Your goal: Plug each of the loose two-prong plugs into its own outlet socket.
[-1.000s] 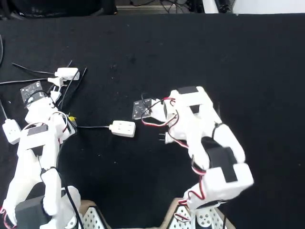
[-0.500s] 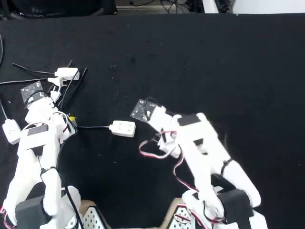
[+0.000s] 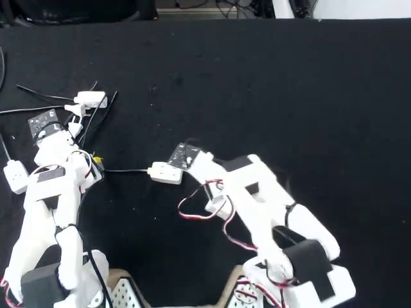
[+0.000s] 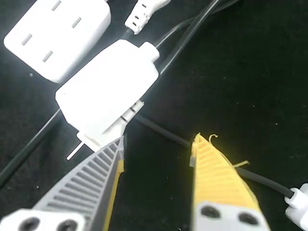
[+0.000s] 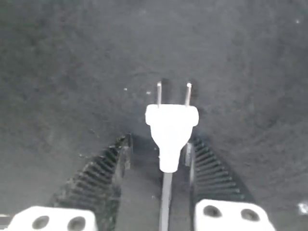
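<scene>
A white two-prong plug (image 5: 171, 127) sits between the black fingers of my right gripper (image 5: 159, 144), which is opening. Its prongs point away from the wrist, just above the black cloth. In the high view the right arm (image 3: 257, 192) leans left, and its front end is close to a white outlet socket block (image 3: 166, 172). My left gripper (image 4: 156, 154) stands open at the left. Its yellow-padded fingers (image 4: 219, 178) straddle a black cord. Just beyond them lies another white plug (image 4: 108, 91) with its prong showing, and past that a white outlet block (image 4: 55, 33).
Black cords and white plugs tangle at the far left (image 3: 90, 99). Another white outlet block (image 3: 14, 174) lies at the left edge. The left arm (image 3: 48, 192) stands beside it. Red wires (image 3: 192, 208) loop under the right arm. The black cloth stretches bare to the right and back.
The right arm has swung left and drawn back slightly, ending close to the middle outlet block. The left arm has stayed still.
</scene>
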Robot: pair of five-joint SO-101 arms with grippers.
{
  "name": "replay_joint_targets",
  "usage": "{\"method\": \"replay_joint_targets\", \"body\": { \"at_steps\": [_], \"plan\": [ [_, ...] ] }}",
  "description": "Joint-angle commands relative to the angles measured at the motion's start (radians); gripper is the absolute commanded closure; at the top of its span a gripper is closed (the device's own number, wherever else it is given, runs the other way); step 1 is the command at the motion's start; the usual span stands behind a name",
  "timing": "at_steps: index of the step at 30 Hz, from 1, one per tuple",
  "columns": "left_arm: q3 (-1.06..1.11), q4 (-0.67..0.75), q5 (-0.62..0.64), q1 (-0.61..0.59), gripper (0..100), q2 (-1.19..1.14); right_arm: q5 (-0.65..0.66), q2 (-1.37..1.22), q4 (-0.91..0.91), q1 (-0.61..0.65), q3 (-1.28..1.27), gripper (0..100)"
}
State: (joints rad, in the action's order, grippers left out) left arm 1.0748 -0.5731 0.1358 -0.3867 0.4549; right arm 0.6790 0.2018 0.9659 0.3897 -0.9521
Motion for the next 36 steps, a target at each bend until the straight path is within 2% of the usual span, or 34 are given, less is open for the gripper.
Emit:
{"method": "replay_joint_targets", "body": {
  "at_steps": [1, 6, 9, 12, 16, 22, 24, 29, 36],
  "plan": [
    [-0.005, 0.015, -0.002, 0.015, 78, 0.028, -0.041, 0.028, -0.035, 0.074, 0.033, 82.5],
    [-0.004, 0.015, -0.002, 0.015, 78, 0.028, -0.032, 0.035, -0.094, -0.003, 0.012, 84.5],
    [-0.004, 0.015, -0.002, 0.015, 78, 0.028, -0.035, 0.038, -0.126, -0.063, 0.010, 89.4],
    [-0.005, 0.015, -0.002, 0.016, 78, 0.028, -0.051, 0.038, -0.146, -0.068, 0.012, 98.2],
    [-0.004, 0.015, -0.002, 0.016, 78, 0.028, -0.124, 0.062, -0.141, -0.072, 0.013, 98.8],
    [-0.002, 0.015, -0.002, 0.016, 78, 0.028, -0.132, 0.351, 0.064, -0.074, 0.015, 98.8],
    [-0.004, 0.009, -0.002, 0.008, 78, 0.035, -0.140, 0.481, 0.077, -0.074, -0.002, 98.8],
    [-0.094, -0.044, -0.002, 0.050, 78, 0.038, -0.287, 0.651, -0.066, -0.015, -0.054, 98.8],
    [-0.389, -0.397, -0.003, 0.209, 78, 0.038, -0.434, 0.556, -0.482, 0.121, -0.194, 98.8]
  ]
}}
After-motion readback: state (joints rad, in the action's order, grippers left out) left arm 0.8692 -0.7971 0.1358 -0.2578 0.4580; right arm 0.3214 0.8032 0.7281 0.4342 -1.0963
